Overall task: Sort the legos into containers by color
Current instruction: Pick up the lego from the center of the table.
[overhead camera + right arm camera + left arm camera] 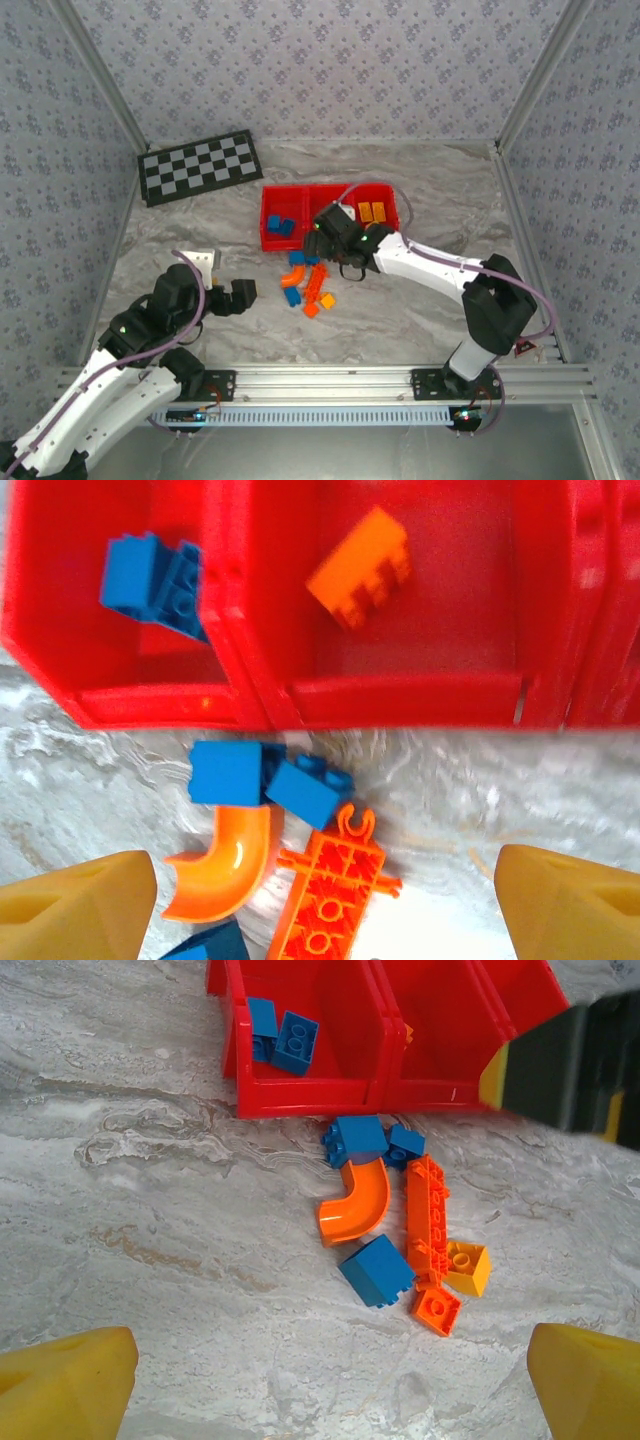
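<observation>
Right gripper (320,228) spread wide over red tray (400,698), orange brick (360,566) beneath, loose legos (425,1225) beside tray, checkerboard (200,167) apart, left gripper (240,293) spread.

Grey marbled table (430,310) under me. Just ahead of my right jaws sits the red tray (400,695). Beneath them, loose legos (310,285) lie on the bare top: blue bricks (228,772), an orange curved piece (225,865) and an orange plate (330,895). A checkerboard (200,167) lies well ahead of my left jaws
</observation>
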Controlling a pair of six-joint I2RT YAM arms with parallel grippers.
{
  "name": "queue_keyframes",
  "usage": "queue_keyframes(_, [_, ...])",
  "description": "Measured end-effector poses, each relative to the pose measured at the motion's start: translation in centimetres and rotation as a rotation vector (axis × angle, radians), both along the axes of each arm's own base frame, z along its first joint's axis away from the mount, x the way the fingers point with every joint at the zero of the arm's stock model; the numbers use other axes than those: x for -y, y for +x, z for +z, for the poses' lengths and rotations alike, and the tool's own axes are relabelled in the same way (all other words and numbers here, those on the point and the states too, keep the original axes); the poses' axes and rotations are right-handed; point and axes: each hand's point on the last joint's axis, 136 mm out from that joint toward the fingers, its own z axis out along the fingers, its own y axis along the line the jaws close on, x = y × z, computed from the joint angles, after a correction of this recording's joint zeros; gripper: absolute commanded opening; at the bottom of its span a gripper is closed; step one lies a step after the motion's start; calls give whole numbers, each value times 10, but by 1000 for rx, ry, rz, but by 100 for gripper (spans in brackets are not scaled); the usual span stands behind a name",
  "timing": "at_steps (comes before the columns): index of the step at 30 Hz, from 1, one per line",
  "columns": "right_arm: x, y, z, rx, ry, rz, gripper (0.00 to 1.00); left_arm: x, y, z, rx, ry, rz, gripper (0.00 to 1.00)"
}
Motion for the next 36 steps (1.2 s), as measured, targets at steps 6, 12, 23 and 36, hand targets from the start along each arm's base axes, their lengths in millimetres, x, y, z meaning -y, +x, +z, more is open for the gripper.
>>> queue_keyframes(6, [-14,-19,-35,-95,61,-51,84,0,0,0,0,0,-1,100])
queue_keyframes(12, [-28,-23,-47,-124,112,-91,79,1,-1,0,0,0,-6,100])
queue_keyframes(23, [-22,-29,-63,-172,125,-167,73,1,-1,0,0,0,-6,100])
queue_keyframes(36, [-30,-35,-82,-208,112,-154,61,1,-1,0,0,0,-5,100])
